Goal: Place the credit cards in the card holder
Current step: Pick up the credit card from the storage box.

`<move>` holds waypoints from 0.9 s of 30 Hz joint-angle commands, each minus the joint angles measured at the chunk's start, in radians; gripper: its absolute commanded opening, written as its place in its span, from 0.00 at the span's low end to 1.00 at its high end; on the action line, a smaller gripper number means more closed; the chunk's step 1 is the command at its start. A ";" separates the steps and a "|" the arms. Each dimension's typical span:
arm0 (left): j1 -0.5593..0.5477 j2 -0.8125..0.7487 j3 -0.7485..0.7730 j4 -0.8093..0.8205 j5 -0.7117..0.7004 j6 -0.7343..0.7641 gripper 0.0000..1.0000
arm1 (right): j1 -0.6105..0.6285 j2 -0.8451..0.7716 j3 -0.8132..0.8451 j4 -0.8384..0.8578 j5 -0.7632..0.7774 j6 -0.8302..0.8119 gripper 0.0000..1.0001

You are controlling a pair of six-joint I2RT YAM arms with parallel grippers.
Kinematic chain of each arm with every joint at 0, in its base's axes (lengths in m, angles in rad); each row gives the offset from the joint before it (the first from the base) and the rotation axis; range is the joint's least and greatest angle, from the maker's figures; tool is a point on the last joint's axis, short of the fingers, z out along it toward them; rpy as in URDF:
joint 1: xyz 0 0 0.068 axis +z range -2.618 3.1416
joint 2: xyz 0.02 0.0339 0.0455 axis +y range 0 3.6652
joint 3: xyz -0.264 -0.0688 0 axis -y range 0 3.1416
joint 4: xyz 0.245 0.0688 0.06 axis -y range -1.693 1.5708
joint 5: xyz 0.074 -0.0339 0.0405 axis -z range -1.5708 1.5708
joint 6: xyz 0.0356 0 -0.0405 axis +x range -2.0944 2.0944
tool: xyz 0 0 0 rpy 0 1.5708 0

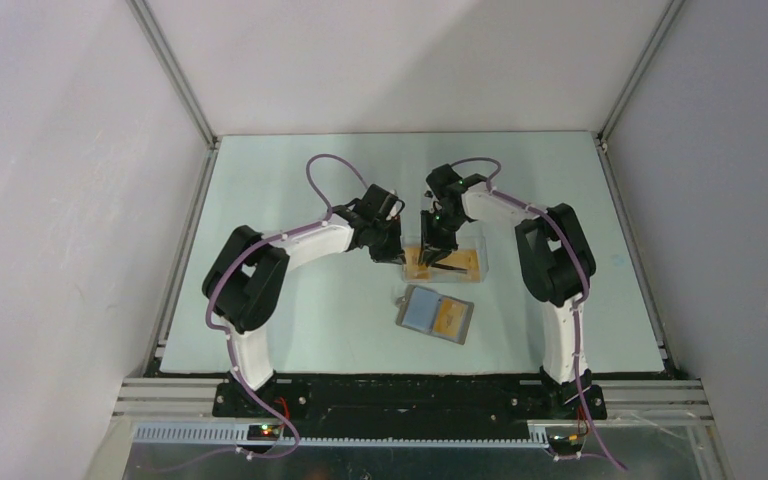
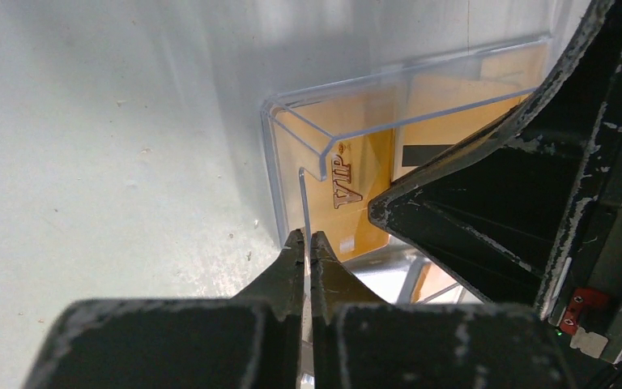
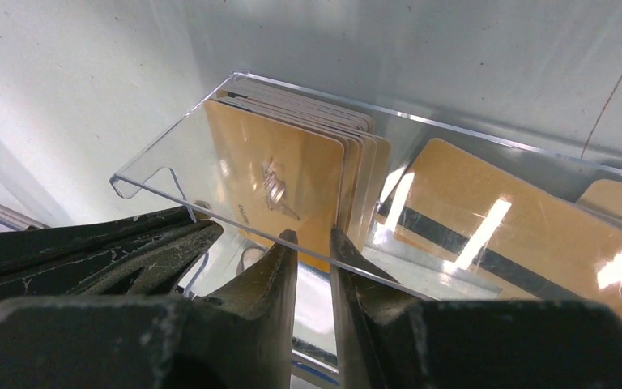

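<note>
Orange-gold credit cards [image 1: 447, 262] sit in a clear plastic box [image 1: 472, 240] at mid-table. A stack of them [image 3: 291, 170] stands on edge inside it, and a card with a dark stripe [image 3: 486, 235] lies flat beside the stack. My left gripper [image 2: 308, 239] is shut on the box's thin clear side wall, by a "VIP" card [image 2: 356, 174]. My right gripper [image 3: 312, 235] hangs at the box's rim, its jaws a narrow gap apart just below the front card of the stack, with nothing clearly pinched. The grey card holder [image 1: 418, 309] lies open nearer the arms, an orange card [image 1: 449, 319] on its right face.
The clear box's walls and its bent lip [image 3: 142, 182] are close to both sets of fingers. My right gripper's black body [image 2: 518, 203] fills the right side of the left wrist view. Pale table surface [image 1: 300, 320] extends around the box and holder.
</note>
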 commanded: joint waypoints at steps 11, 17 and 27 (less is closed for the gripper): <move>0.001 0.029 0.008 -0.017 -0.026 0.024 0.00 | -0.005 -0.138 -0.059 0.157 -0.203 0.083 0.21; 0.000 0.030 0.007 -0.018 -0.029 0.025 0.00 | -0.015 -0.153 -0.089 0.207 -0.234 0.109 0.20; 0.000 0.032 0.004 -0.017 -0.025 0.026 0.00 | -0.014 -0.116 -0.101 0.192 -0.165 0.091 0.24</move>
